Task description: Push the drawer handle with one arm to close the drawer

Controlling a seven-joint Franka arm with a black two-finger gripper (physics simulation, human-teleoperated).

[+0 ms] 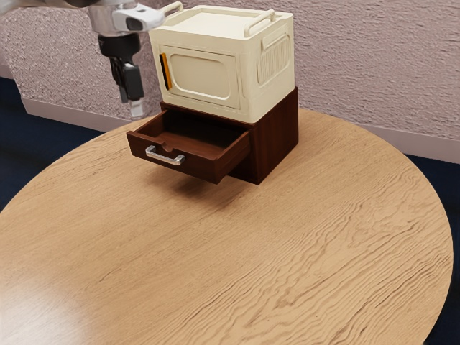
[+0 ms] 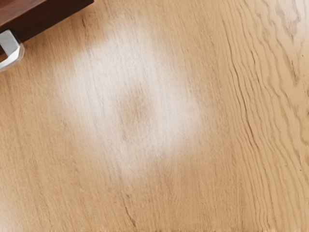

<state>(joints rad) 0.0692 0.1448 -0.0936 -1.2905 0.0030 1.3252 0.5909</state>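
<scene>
My gripper [image 1: 136,111] hangs at the upper left of the exterior view, above and to the left of the drawer, touching nothing there. The dark brown drawer [image 1: 201,167] stands pulled out of its wooden cabinet [image 1: 277,136], its inside visible from above. On the drawer's front is a silver bar handle [image 1: 165,157]. In the wrist view, part of the handle [image 2: 11,48] and a strip of the drawer front [image 2: 48,19] show near a corner. From these angles the gap between my fingertips cannot be made out.
A cream box [image 1: 208,65] with an orange-and-black door handle and two top rails rests on the cabinet. The round wooden table [image 1: 287,251] extends in front of the drawer. A textured wall [image 1: 374,65] rises behind.
</scene>
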